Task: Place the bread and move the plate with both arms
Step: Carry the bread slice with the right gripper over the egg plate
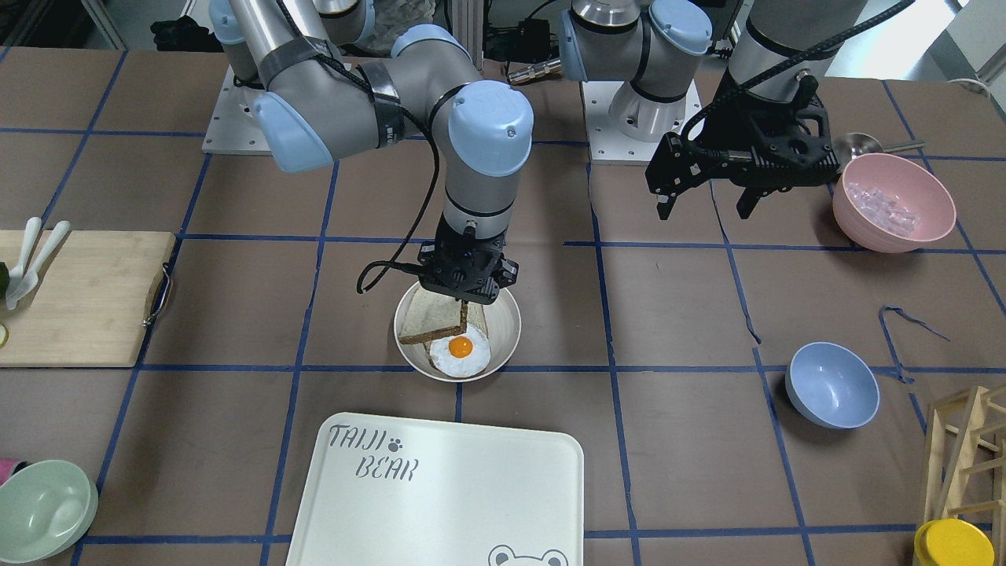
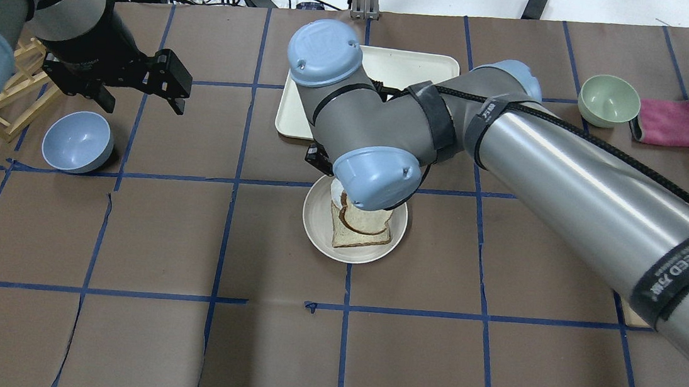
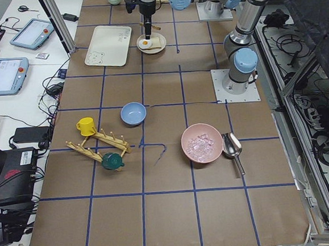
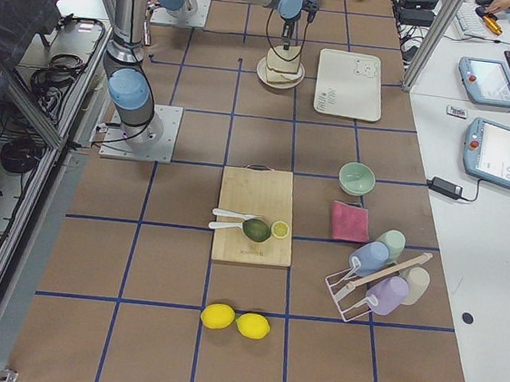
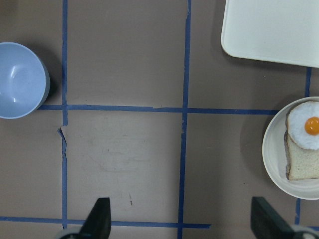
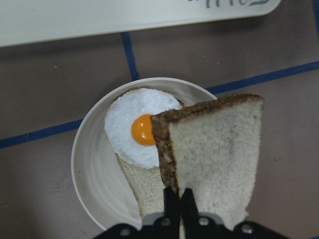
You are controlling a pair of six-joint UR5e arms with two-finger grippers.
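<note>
My right gripper (image 1: 465, 302) is shut on the bread (image 1: 428, 321), a slice with a dark brown crust, and holds it tilted just above the plate (image 1: 508, 318). In the right wrist view the shut gripper (image 6: 178, 199) pinches the bread's (image 6: 214, 154) lower edge over the plate (image 6: 82, 169). A paler slice topped with a fried egg (image 1: 460, 348) lies on the plate. My left gripper (image 1: 707, 206) hangs open and empty well off to the plate's side; its spread fingers (image 5: 102, 219) show in the left wrist view, with the plate (image 5: 274, 149) at the right edge.
The "TAIJI BEAR" tray (image 1: 440, 487) lies just beyond the plate. A blue bowl (image 1: 831, 385) and a pink bowl (image 1: 894, 200) stand on my left side. A cutting board (image 1: 78, 299) and a green bowl (image 1: 43, 511) are on my right.
</note>
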